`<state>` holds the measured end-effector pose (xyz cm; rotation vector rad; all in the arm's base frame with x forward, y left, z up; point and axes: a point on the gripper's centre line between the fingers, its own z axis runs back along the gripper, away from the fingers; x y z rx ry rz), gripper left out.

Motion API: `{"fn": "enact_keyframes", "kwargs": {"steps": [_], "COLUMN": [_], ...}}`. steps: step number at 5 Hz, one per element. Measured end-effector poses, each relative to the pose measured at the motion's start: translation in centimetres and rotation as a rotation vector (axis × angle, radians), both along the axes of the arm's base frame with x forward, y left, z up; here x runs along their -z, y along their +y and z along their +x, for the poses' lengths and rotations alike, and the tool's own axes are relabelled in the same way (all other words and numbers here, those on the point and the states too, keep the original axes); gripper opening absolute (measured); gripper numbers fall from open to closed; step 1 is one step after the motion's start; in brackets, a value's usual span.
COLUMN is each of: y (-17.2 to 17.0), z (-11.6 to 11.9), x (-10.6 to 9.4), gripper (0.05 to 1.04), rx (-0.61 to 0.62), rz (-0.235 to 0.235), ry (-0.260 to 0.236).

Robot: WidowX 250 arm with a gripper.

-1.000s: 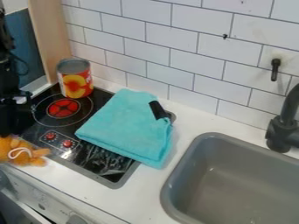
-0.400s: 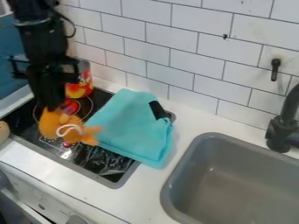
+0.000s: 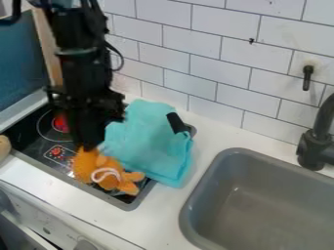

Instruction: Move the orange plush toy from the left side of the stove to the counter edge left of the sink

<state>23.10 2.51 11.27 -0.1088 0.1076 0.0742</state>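
The black gripper [image 3: 88,145] hangs at the left over the front part of the stove, shut on an orange plush toy [image 3: 108,172] that has a white loop on it. The toy hangs over the stove's front edge, just left of and in front of a folded turquoise cloth [image 3: 147,141]. That cloth lies across the right side of the black stove top [image 3: 27,133], with a black piece [image 3: 176,122] on its upper right part. The arm hides part of the stove behind the toy.
A grey sink [image 3: 225,195] is set into the white counter [image 3: 166,212] at the lower right, with a black faucet [image 3: 316,146] beside it. White wall tiles [image 3: 215,78] rise behind. Something light brown [image 3: 4,146] sits at the left edge.
The arm has moved from the left edge rightward and somewhat toward the front, carrying the orange toy to beside the cloth. The can at the back of the stove is now behind the arm.
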Motion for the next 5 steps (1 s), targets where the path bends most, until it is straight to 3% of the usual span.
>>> {"fn": "enact_keyframes", "kwargs": {"steps": [1,2,3,5], "y": [-2.3,-5.5,-6.8,-6.0], "z": [-0.8,0.1,0.6,0.3], "x": [1.2,3.9,4.6,5.1], "gripper": [0.099,0.099,0.099,0.099], "rx": [0.030,-0.047,-0.087,-0.129], "rz": [-0.010,-0.011,0.004,0.072], "ry": [0.028,0.007,-0.010,0.018]}}
